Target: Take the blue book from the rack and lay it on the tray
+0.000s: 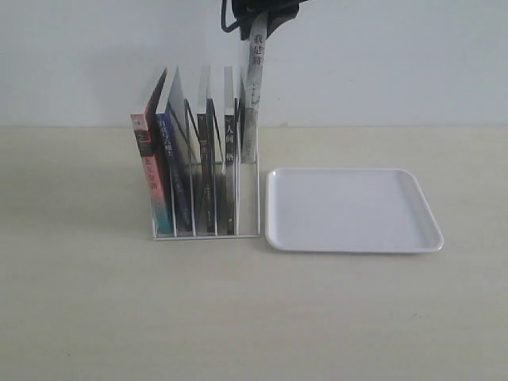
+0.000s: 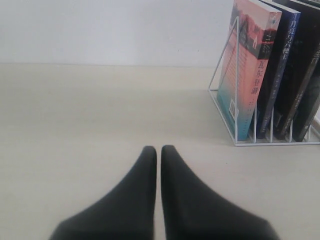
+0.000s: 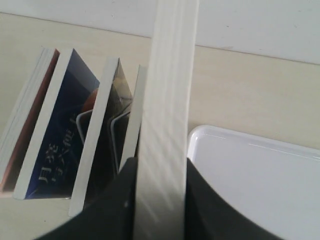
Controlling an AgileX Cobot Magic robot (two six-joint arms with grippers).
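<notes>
The blue book [image 1: 176,190] stands in the rack [image 1: 206,236], second slot from the left, beside the pink-and-teal book [image 1: 151,178]. Its dark blue cover with an orange crescent [image 3: 65,135] shows from above, and its spine [image 2: 280,75] shows in the left wrist view. My right gripper [image 1: 258,20] is shut on a different, grey-spined book [image 1: 254,95], raised partly out of the rightmost slot; its page edge [image 3: 167,100] runs between the fingers of the right gripper [image 3: 161,167]. The white tray [image 1: 353,210] lies right of the rack. My left gripper [image 2: 158,149] is shut and holds nothing, left of the rack [image 2: 240,140].
Black-spined books [image 1: 208,171] fill the middle slots. The pink-and-teal book [image 2: 247,70] leans at the rack's outer left end. The tray's rim [image 3: 240,140] lies just beside the held book. A white wall stands behind the beige table [image 1: 79,302].
</notes>
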